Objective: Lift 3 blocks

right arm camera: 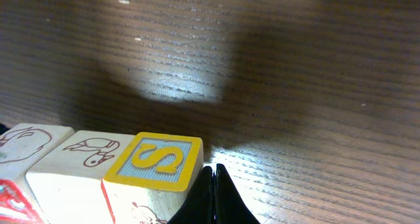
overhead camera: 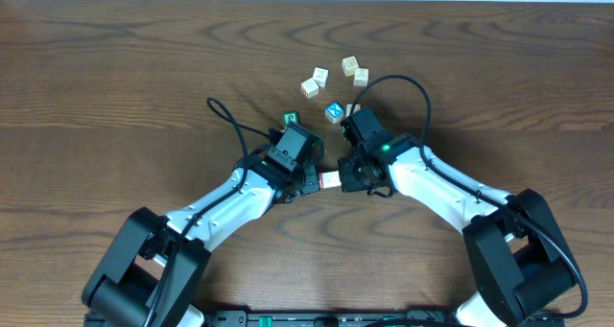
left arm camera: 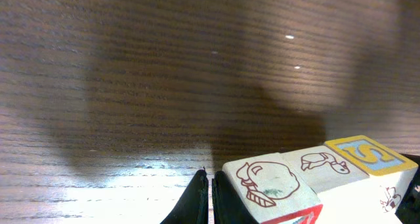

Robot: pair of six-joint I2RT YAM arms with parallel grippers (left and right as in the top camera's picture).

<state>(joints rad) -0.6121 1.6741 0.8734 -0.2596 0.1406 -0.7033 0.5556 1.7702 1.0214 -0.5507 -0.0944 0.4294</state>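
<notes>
The table is dark brown with streaky grain. The S block has a yellow S on pale blue inside a yellow frame. The middle block is cream with a red-brown duck outline. The end block is cream, drawn in red with green touches, and its side is red. A blue cube and a green cube lie loose. The left arm and right arm are white and black.

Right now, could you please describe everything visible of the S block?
The S block is a pale wooden cube. One face shows a yellow S on blue within a yellow border; another has red line marks. It ends a row, touching a block with a red-outlined drawing, beside the shut right gripper.
</notes>
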